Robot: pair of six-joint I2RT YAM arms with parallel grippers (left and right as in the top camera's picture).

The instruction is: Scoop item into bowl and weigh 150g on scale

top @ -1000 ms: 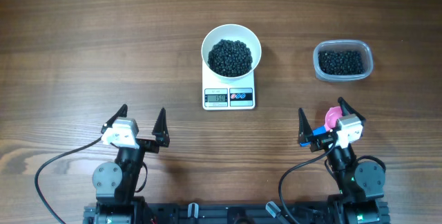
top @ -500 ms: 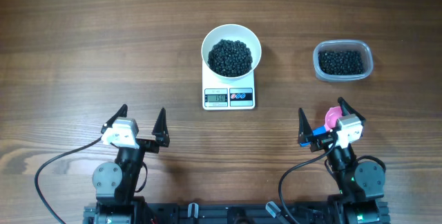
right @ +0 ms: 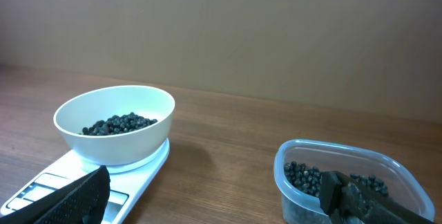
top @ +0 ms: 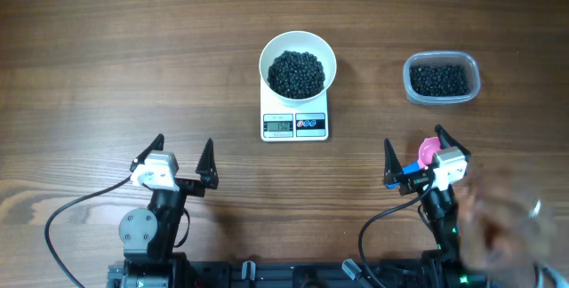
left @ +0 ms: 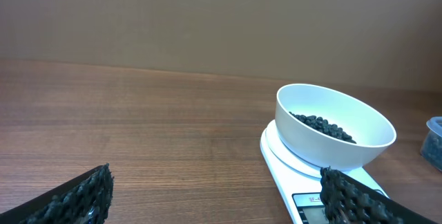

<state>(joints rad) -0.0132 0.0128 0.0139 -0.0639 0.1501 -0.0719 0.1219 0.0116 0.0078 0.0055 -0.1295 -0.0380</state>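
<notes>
Right, plenty around the work here. A clear plastic tub (top: pixel 442 100) sits well to the right of the scale (top: pixel 294 130), and a pink scoop (top: pixel 428 152) lies just beside the right fingers (top: pixel 389 162), partly tucked behind one of them. Whether it touches that finger, I can't tell. In the bottom right corner a blurred, skin-toned shape (top: pixel 502 226) smears across the base of the right arm, too blurred to make out.

Counting up: one white bowl (top: pixel 266 64), one scale, one tub, one scoop, two arms. The black beans (top: pixel 296 73) come in two lots, a heap in the bowl and another in the tub. The bowl stands on the back of the scale, mid-counter (top: pixel 133 39), with the display and two buttons showing in front; the digits are too small to read.

Both arms sit folded low at the near edge, wrists aimed forward. The left fingers (top: pixel 206 162) are spread wide and empty. The right fingers are spread wide too, gripping nothing.
</notes>
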